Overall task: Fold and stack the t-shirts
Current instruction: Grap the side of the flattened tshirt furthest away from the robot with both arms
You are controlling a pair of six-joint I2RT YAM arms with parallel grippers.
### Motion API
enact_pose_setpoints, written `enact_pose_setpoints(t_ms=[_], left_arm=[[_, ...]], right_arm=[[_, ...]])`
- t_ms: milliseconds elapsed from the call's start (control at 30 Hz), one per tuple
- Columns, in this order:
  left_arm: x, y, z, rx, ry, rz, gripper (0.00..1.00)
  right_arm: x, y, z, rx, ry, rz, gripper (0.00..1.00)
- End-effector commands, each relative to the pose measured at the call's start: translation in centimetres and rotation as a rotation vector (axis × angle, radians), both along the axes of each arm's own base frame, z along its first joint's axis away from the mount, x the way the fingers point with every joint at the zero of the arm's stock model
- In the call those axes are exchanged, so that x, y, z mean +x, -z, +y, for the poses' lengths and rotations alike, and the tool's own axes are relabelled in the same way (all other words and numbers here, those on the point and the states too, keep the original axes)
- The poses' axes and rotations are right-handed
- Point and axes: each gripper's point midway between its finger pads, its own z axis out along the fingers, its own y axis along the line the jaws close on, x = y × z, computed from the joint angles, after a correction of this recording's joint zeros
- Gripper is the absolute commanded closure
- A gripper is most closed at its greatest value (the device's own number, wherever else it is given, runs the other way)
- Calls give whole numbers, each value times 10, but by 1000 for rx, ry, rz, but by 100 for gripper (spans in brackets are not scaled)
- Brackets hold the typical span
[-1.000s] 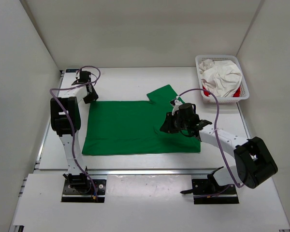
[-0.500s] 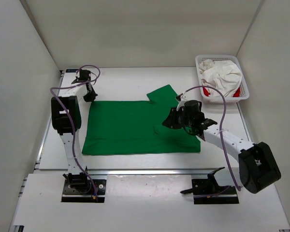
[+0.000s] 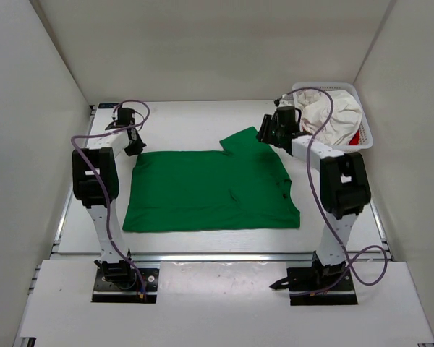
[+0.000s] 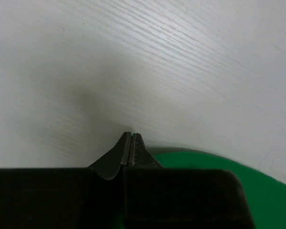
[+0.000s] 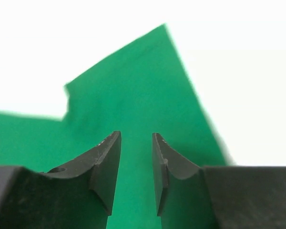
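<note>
The green t-shirt (image 3: pixel 210 189) lies spread flat on the white table, with one sleeve (image 3: pixel 242 139) sticking out at its far right. My left gripper (image 3: pixel 136 147) is at the shirt's far left corner. In the left wrist view its jaws (image 4: pixel 132 137) are shut tip to tip on the table. The green edge (image 4: pixel 229 164) lies just beside them, and no cloth shows between the tips. My right gripper (image 3: pixel 265 134) hovers by the sleeve, open (image 5: pixel 136 139), with green cloth (image 5: pixel 148 81) below the gap. The white t-shirt (image 3: pixel 333 116) and the red t-shirt (image 3: pixel 356 138) sit in the basket.
The white mesh basket (image 3: pixel 367 144) stands at the far right corner of the table (image 3: pixel 188 119). White walls close in the table on the left, back and right. Purple cables loop over both arms.
My right arm has swung from the shirt's right middle up to the far sleeve and opened its jaws wider. My left gripper has closed at the far left corner.
</note>
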Motion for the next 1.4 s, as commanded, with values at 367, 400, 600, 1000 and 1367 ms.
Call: enact_pose_setpoints(t_ms=[367, 400, 600, 1000, 1367], left_arm=[[14, -56, -35, -44, 76, -151, 100], [14, -56, -32, -38, 76, -149, 100], [17, -61, -29, -66, 66, -170, 100], [19, -61, -35, -70, 83, -166, 100], [15, -69, -33, -92, 68, -196, 100]], right_arm=[[122, 58, -15, -274, 23, 124, 63], [126, 58, -12, -268, 12, 129, 60], [138, 61, 0, -166, -36, 161, 57], [116, 71, 8, -231, -47, 229, 74], [124, 29, 12, -166, -81, 161, 100]])
